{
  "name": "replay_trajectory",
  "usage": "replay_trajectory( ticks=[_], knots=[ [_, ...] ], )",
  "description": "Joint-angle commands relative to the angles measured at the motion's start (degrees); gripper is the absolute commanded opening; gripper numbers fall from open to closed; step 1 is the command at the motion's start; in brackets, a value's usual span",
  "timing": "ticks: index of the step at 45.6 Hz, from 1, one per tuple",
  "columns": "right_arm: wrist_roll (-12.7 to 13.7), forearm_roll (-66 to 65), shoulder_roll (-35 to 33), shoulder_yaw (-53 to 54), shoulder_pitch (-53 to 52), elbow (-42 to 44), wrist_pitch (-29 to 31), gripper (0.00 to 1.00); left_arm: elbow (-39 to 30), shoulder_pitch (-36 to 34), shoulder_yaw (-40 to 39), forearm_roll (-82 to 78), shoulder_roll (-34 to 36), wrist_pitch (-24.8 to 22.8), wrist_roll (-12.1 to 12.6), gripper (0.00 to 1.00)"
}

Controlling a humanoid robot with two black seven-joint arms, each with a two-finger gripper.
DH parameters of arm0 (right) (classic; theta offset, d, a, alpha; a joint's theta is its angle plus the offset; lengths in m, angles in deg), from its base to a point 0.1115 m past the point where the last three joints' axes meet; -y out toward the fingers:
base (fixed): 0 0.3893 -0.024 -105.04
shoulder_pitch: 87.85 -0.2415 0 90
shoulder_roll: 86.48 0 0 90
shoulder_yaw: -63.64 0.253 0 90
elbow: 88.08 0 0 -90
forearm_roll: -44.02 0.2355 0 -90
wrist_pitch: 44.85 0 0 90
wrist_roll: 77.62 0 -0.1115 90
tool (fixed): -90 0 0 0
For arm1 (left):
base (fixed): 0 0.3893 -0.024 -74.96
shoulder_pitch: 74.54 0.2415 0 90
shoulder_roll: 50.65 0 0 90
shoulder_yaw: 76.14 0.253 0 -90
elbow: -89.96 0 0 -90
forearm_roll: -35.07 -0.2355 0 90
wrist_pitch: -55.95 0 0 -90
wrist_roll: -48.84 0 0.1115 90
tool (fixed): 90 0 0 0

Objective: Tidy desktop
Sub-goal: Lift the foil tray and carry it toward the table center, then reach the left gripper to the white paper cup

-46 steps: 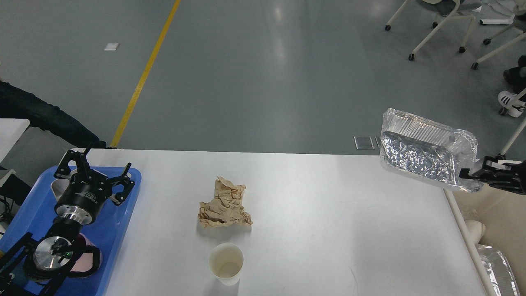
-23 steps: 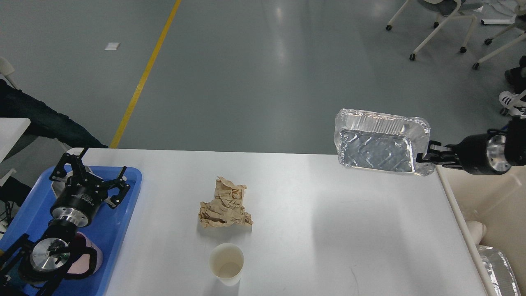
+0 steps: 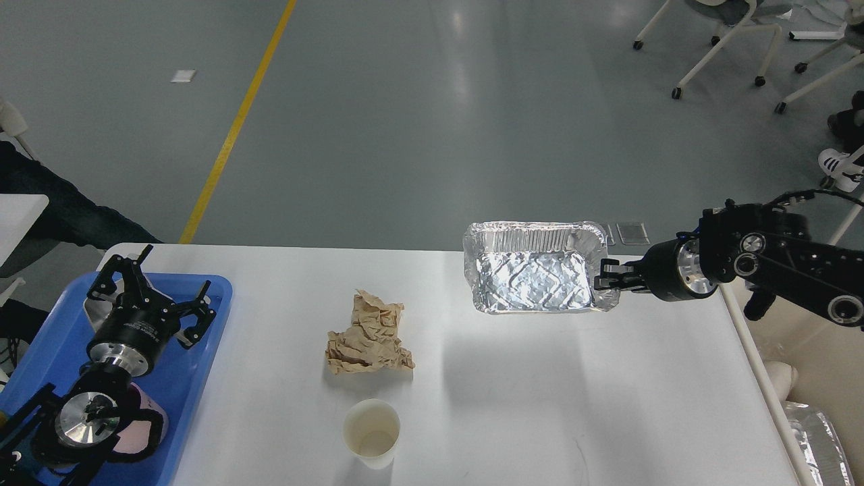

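Gripping a foil tray point(image 3: 533, 278) by its rim, the right claw point(image 3: 605, 277) holds it above the desktop point(image 3: 540, 391); left claw point(image 3: 150, 297) spread, empty.

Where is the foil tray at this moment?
In the head view the foil tray is held up by the right gripper over the middle-right part of the desktop, right of the crumpled brown paper.

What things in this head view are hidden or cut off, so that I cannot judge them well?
- Pink object on the blue tray: mostly covered by the left arm.
- Contents of the cream bin: cut by the right edge, partly behind the right arm.
- Right gripper on the foil pan: seen small and dark; its fingers blend together.
- Left gripper: what lies beneath it is hidden.
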Motion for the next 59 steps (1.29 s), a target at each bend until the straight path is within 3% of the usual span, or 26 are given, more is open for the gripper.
replay_trajectory(
  ticks=[1,9,20,28,37,48,59],
  knots=[
    [0.1,0.0,2.3,0.0,-0.2,2.0,0.0,0.00,0.0,-0.2,0.0,0.0,1.1,0.1,-0.1,0.97],
    [0.1,0.0,4.0,-1.2,-0.2,3.2,-0.1,0.00,0.0,-2.7,0.5,-0.7,2.7,0.4,-0.1,0.97],
    [0.1,0.0,4.1,-1.3,-0.2,3.7,-0.4,0.00,-0.9,-6.9,5.2,-11.0,13.5,3.6,1.0,0.97],
    [0.1,0.0,4.4,-1.4,-0.2,4.3,-0.6,0.00,-7.0,-9.7,15.5,-14.7,24.4,4.5,0.9,0.97],
    [0.1,0.0,4.8,-1.4,-0.1,4.8,-0.6,0.00,-16.7,-11.9,28.5,-27.6,39.5,13.2,1.0,0.97],
    [0.1,0.0,5.1,-1.5,0.1,5.0,-0.6,0.00,-24.2,-11.8,37.4,-33.9,55.4,13.3,1.0,0.97],
    [0.1,0.0,5.1,-1.5,0.0,4.9,-0.6,0.00,-24.8,-11.4,41.6,-41.6,58.5,13.2,0.9,0.97]
  ],
)
